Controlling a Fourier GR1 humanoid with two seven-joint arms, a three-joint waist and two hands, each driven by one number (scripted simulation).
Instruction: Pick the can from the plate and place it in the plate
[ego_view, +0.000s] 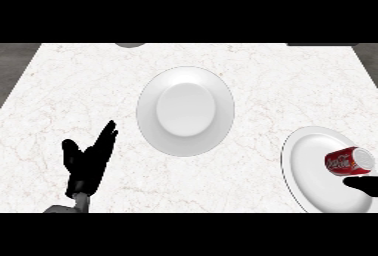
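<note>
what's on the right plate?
A red can stands upright on the right plate. The right hand covers the plate's near right part, so anything under it can't be seen.

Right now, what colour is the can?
Red with white lettering and a silver end; the can shows in the head view.

A black left robot hand (87, 159) with slender fingers joins a grey forearm (74, 204).
</note>
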